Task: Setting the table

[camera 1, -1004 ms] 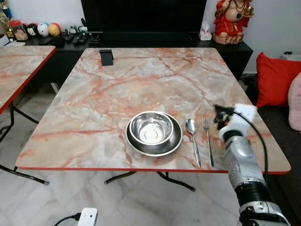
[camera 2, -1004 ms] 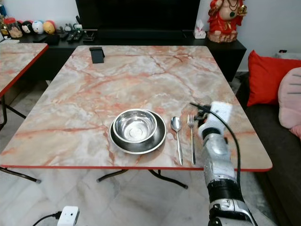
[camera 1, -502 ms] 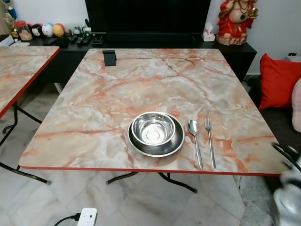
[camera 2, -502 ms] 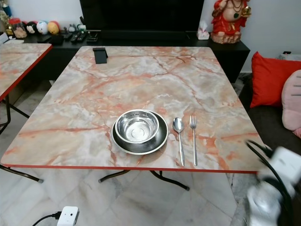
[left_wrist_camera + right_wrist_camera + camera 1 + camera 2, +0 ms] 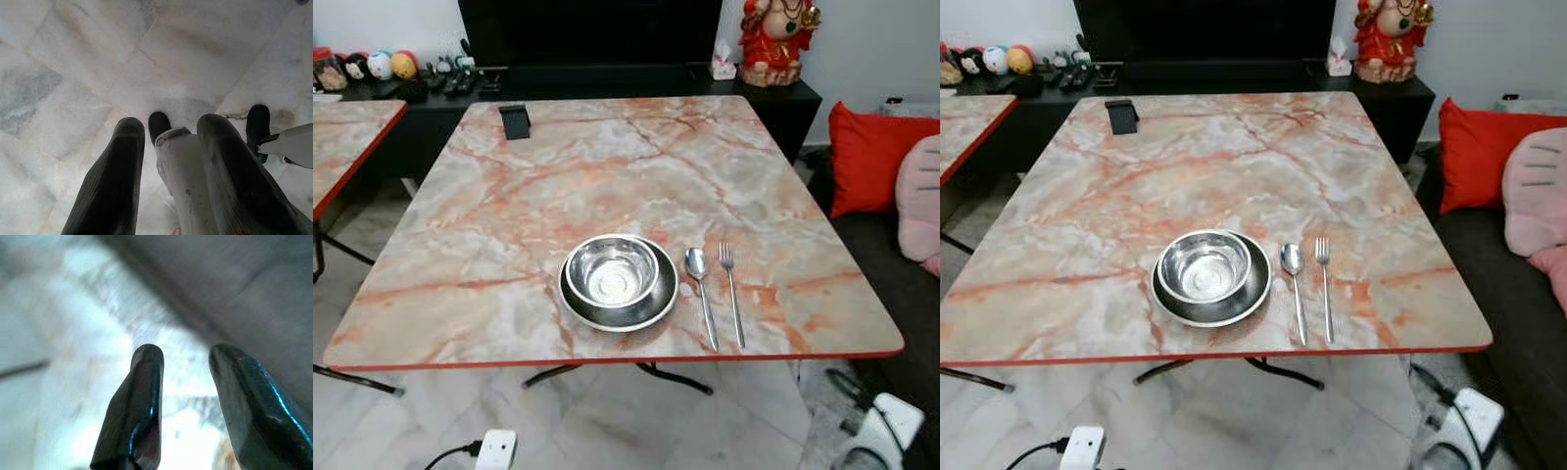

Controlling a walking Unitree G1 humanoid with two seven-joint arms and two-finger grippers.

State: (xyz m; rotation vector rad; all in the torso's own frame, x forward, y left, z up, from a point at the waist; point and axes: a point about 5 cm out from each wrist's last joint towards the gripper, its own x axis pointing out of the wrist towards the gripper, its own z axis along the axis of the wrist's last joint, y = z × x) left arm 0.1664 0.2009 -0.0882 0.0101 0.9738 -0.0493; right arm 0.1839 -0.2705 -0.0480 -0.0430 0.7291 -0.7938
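Note:
A steel bowl (image 5: 613, 271) sits in a dark steel plate (image 5: 661, 297) near the front edge of the marble table (image 5: 607, 176). Just to their right lie a spoon (image 5: 700, 291) and then a fork (image 5: 732, 294), parallel, handles toward me. My right arm (image 5: 879, 434) hangs low beside the table's front right corner, below the tabletop. In the right wrist view my right gripper (image 5: 185, 352) is open and empty over blurred floor. My left gripper (image 5: 168, 129) hangs open over the floor tiles, with my own white leg (image 5: 183, 176) seen beyond its fingers.
A black stand (image 5: 515, 120) sits at the table's far left. A second marble table (image 5: 342, 137) is to the left. A dark sofa with red cushion (image 5: 867, 157) and pink cushion (image 5: 920, 201) runs along the right. A white box on my left arm hangs above the floor.
My right arm has dropped from beside the fork above the table to below the table's front right corner. The camera has shifted a little; the tableware has not moved.

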